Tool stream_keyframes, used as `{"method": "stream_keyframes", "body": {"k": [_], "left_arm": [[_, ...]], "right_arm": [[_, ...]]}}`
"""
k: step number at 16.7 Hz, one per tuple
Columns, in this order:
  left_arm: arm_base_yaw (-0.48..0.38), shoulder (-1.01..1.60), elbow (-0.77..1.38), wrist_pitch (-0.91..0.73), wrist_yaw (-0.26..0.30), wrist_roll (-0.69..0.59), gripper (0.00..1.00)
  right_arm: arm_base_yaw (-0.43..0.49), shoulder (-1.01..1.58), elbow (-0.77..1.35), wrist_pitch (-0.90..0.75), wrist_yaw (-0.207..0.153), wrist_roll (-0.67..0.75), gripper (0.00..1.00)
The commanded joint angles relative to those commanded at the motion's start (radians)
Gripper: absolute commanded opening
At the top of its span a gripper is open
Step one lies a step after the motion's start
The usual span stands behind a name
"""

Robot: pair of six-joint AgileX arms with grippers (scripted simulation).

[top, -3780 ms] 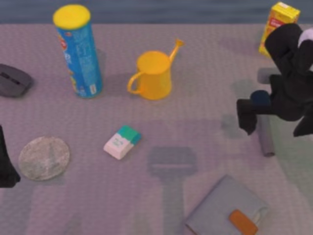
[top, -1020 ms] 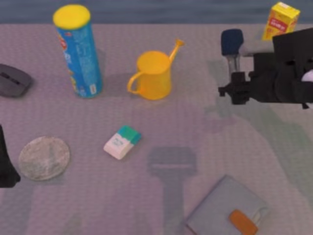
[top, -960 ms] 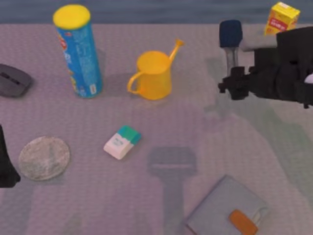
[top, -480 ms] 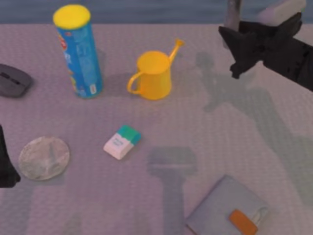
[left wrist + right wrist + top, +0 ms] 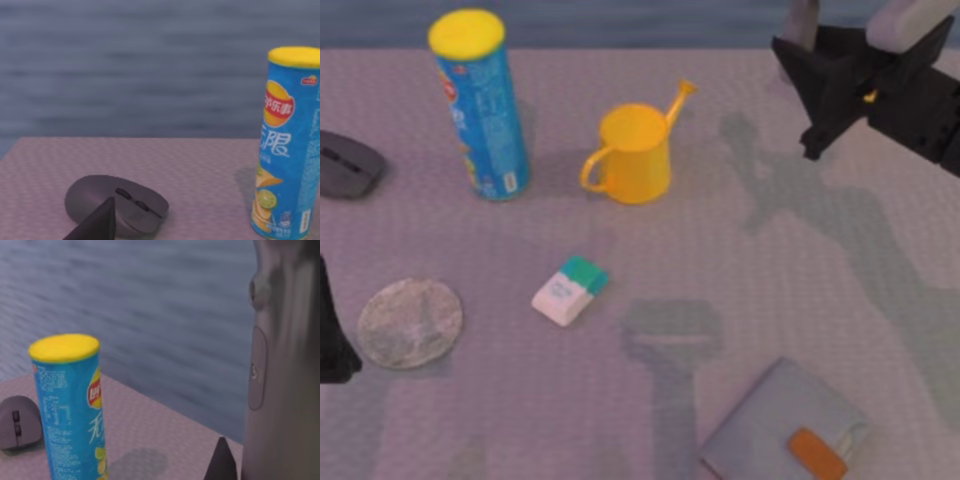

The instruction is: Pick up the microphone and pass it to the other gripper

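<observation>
Up at 1 o'clock on the table, the right gripper (image 5: 815, 75) hangs well above the surface with its fingers closed on the handle of the microphone (image 5: 802, 22). Only a short grey stub of the handle shows in the top view, running out past the 12 o'clock edge, so the foam head is out of sight. The right wrist view fills with that same grey handle (image 5: 282, 365), upright and very close.

The left gripper (image 5: 332, 335) sits parked low at 9 o'clock, beside the round stone coaster (image 5: 410, 322); 1 dark fingertip (image 5: 95, 227) shows in its wrist view, and I cannot tell whether its fingers are open.

Risks, as I judge them:
- The 2 grippers are well apart, at opposite sides of the table. A meeting point near the middle is needed, and the blue can (image 5: 480, 105) and the yellow watering can (image 5: 635, 155) both stand tall on the 10 to 12 o'clock side. A low sweep by either arm could knock them.
- The handle is smooth and slim. If the grip sits near one end, a quick swing could let it pivot or slide in the fingers.
- How much bare handle is left for the left gripper to take cannot be seen here. Too little room would make the fingers collide.
- Letting go before the left gripper has closed would drop the microphone.
</observation>
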Motion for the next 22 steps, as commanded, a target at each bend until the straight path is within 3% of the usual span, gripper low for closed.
{"method": "stream_keyframes", "body": {"k": [3,5,9,11,13,22], "left_arm": [[0.000,0.000,0.000,0.000,0.000,0.000,1.00],[0.000,0.000,0.000,0.000,0.000,0.000,1.00],[0.000,0.000,0.000,0.000,0.000,0.000,1.00],[0.000,0.000,0.000,0.000,0.000,0.000,1.00],[0.000,0.000,0.000,0.000,0.000,0.000,1.00],[0.000,0.000,0.000,0.000,0.000,0.000,1.00]], "right_arm": [[0.040,-0.008,-0.003,-0.001,0.039,0.001,0.00],[0.109,-0.023,-0.008,-0.003,0.106,0.004,0.00],[0.285,-0.061,-0.025,-0.012,0.275,0.011,0.00],[0.343,-0.077,-0.031,-0.015,0.333,0.012,0.00],[0.359,-0.083,-0.033,-0.016,0.349,0.013,0.00],[0.359,-0.083,-0.033,-0.016,0.349,0.013,0.00]]}}
